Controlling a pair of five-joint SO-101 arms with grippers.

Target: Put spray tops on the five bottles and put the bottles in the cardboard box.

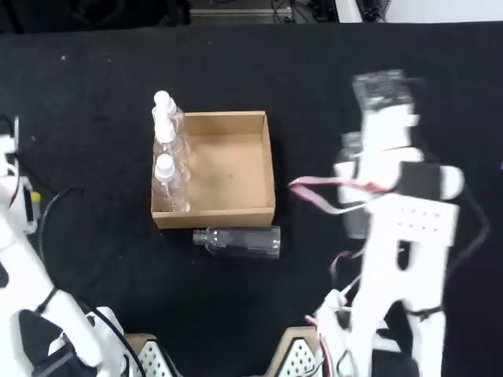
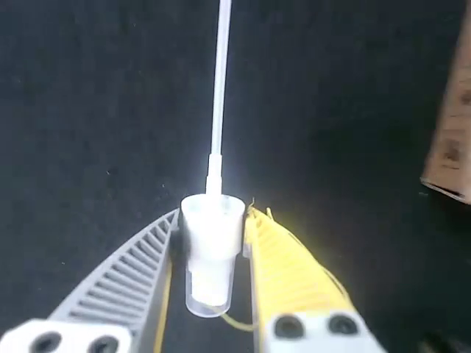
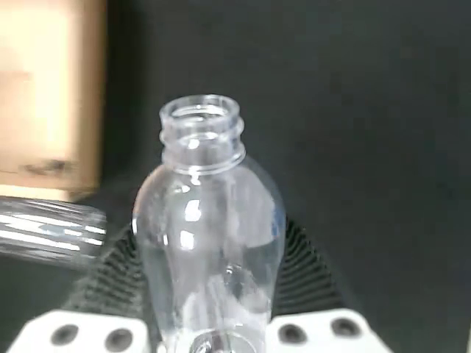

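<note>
The black table (image 1: pixel 94 78) carries everything, with the cardboard box (image 1: pixel 212 216) near its middle. The right arm (image 1: pixel 401 220) stands off the box's side, and the left arm (image 1: pixel 31 298) stands off the opposite side, nearer the front. Three capped bottles (image 1: pixel 169 169) stand in a row inside the box, against the wall toward the left arm. An uncapped bottle (image 1: pixel 240 241) lies on its side on the table, just outside the box's near wall and parallel to it. The right arm's jaws pinch another open-necked bottle (image 3: pixel 210 235) around its body, beside the box. The left arm's jaws are closed on a spray top (image 2: pixel 212 250), and its thin dip tube (image 2: pixel 219 88) points away from them.
</note>
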